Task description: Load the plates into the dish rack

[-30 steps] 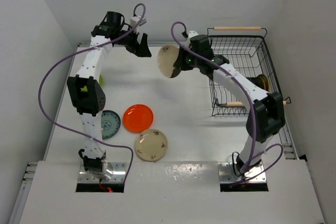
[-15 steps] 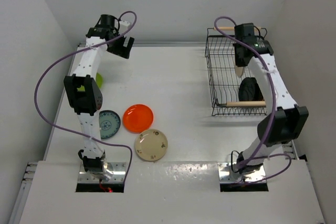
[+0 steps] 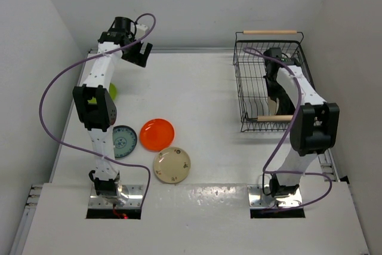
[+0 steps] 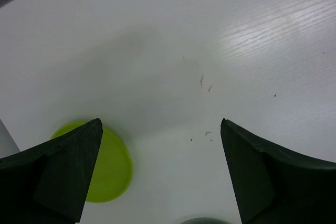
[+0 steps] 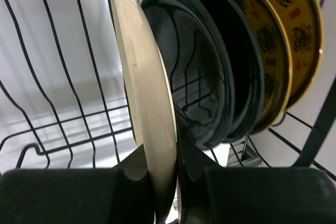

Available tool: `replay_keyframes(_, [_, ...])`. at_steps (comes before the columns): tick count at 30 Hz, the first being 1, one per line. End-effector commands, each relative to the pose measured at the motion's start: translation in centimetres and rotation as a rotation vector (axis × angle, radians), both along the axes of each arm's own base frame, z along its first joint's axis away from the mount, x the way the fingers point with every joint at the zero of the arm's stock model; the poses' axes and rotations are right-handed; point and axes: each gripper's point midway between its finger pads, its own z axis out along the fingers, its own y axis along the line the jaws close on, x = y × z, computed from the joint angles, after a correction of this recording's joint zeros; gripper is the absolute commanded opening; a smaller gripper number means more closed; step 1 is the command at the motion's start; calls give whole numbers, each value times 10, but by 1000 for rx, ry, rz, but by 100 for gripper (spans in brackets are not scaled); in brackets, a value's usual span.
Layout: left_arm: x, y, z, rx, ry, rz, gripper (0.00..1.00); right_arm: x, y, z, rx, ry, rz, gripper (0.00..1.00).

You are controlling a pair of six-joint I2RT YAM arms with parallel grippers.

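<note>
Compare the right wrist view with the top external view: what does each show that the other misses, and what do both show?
Right wrist only: the right end effector shut on the edge of the held cream plate, with black plates and gold plates standing on edge beside it. Top external only: the left end effector, and on the table the lime plate, teal plate, orange plate and loose cream plate. Both: the rack.
</note>
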Motion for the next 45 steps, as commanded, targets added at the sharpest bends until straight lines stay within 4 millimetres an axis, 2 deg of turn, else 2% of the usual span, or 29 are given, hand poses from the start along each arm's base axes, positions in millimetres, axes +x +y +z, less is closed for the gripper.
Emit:
replay_keyframes(1, [2,0,12,9,-35,3,99,8,-4,-5,-29,-16,9,0])
replay_keyframes(12, [1,2,4,23,-18,1,99,-1,-10,-26,-25,22,-10,0])
replay_keyframes(16, [1,2,4,23,-18,1,99,-2,-17,-14,-61,-2,-47,0])
replay_keyframes(17, [1,2,4,23,-18,1,99,3,-11,-13,-39,-27,-31,0])
replay_keyframes(22, [1,2,4,23,-18,1,99,0,0,-20,44,-17,-12,17])
replay_keyframes(23, [1,2,4,23,-18,1,99,0,0,-21,46,-17,-14,24])
replay_keyframes(27, [0,4,1,36,-10,0,99,-2,-3,-21,40,-14,-28,44])
replay_keyframes(30, [0,4,1,36,-10,0,99,-1,-6,-16,30,-26,-37,49])
replay_keyframes(36, [0,4,1,36,-10,0,99,3,-18,11,-22,-88,-58,49])
replay_keyframes(45, [-1,5,6,36,-19,0,99,4,-24,36,-60,-132,-55,49])
